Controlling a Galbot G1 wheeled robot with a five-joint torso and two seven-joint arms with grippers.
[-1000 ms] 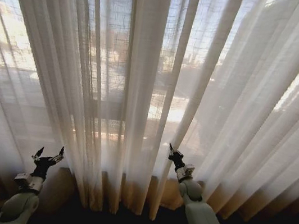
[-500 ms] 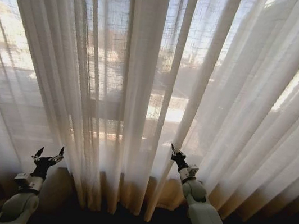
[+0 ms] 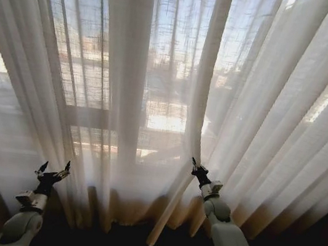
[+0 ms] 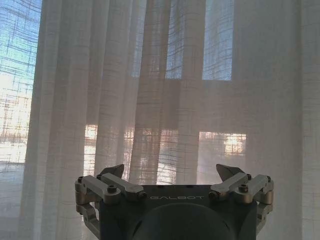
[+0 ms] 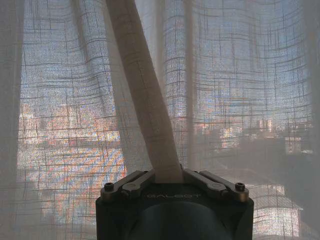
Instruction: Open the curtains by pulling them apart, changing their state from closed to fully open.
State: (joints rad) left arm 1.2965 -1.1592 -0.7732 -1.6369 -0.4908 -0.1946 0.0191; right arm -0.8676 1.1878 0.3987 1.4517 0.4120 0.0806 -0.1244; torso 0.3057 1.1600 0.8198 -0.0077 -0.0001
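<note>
right gripper (image 3: 195,165) further right now, clamped on curtains (image 3: 201,104) fold

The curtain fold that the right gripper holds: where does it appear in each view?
Head view: the pinched fold rises from the right gripper, right of centre.
Right wrist view: the fold runs out of the shut jaws, near the middle.
Left wrist view: I cannot tell this fold among the curtains.
Shared landmark: the window's horizontal bar behind the fabric.

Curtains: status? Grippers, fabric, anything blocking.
Right gripper shut on a curtain fold, centre. Left gripper open, low left, clear of fabric. Curtains closed. No obstruction seen.
</note>
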